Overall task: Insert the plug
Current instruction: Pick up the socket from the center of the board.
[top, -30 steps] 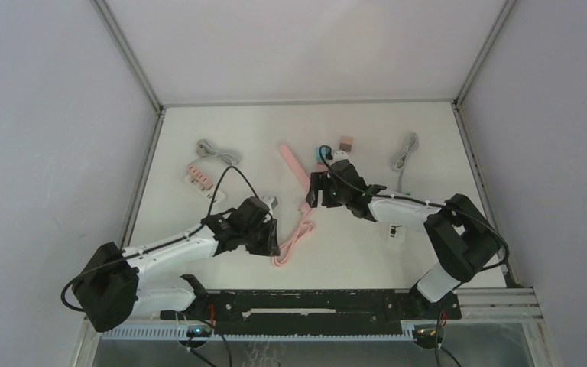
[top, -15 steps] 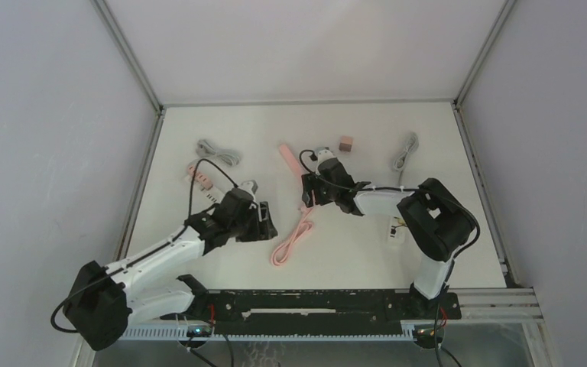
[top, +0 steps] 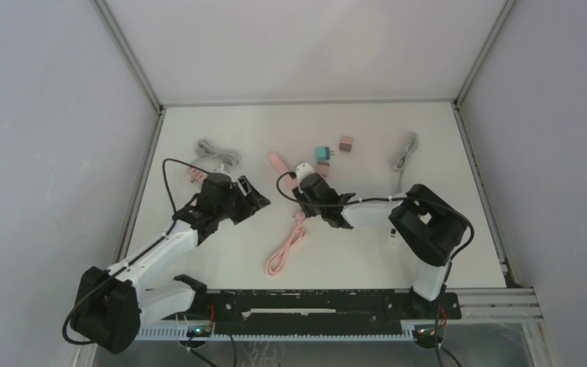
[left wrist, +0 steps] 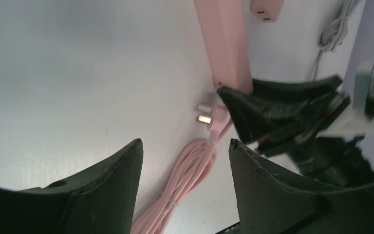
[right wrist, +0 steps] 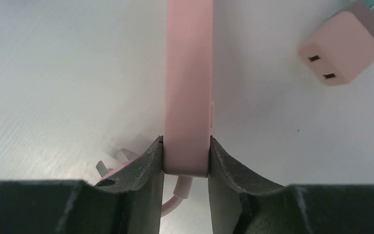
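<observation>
A pink power strip (top: 279, 166) lies slanted at mid-table. My right gripper (top: 304, 197) is shut on its near end, and in the right wrist view the strip (right wrist: 187, 92) sits tight between both jaws (right wrist: 186, 156). The pink plug (left wrist: 209, 114) with bare metal prongs lies on the table just beside that end, and its prongs (right wrist: 114, 163) show left of the right fingers. Its bundled pink cable (top: 284, 251) trails toward the arms. My left gripper (top: 258, 197) stands open and empty to the left, apart from the plug, with the cable (left wrist: 185, 175) seen between its fingers (left wrist: 185, 146).
A teal cube (top: 322, 152), a pink adapter (right wrist: 343, 46) and a brownish cube (top: 345, 143) lie beyond the strip. Grey cable coils lie at back left (top: 218, 151) and back right (top: 405, 153). A pink multi-socket (top: 193, 171) is beside the left arm. A small white part (top: 392, 233) lies by the right arm.
My left gripper opened, let the pink cable go and drew back to the left. My right gripper slid left and closed on the strip's end; strip and cable shifted left.
</observation>
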{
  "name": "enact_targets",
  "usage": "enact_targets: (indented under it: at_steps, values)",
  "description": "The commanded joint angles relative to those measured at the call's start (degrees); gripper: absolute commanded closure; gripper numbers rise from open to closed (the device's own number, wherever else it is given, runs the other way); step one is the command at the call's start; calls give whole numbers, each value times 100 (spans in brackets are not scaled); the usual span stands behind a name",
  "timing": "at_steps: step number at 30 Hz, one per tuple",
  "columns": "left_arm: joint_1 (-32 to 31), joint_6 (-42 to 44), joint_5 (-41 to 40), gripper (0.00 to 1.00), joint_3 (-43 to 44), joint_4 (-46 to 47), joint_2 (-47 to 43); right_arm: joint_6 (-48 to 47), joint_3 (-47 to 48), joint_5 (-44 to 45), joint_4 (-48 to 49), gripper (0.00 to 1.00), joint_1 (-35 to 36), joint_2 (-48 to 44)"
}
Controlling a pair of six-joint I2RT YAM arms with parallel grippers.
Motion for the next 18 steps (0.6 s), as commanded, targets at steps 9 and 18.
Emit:
enact_targets:
  at_steps: [9,18]
  values:
    - [270,-1191,772,30,306,1401,1190,-603,-731,1649,212,69,1170,-492]
    - [260,-1249,677,30,724,1626,2165,-961,-849,2223,489,69,1728,-324]
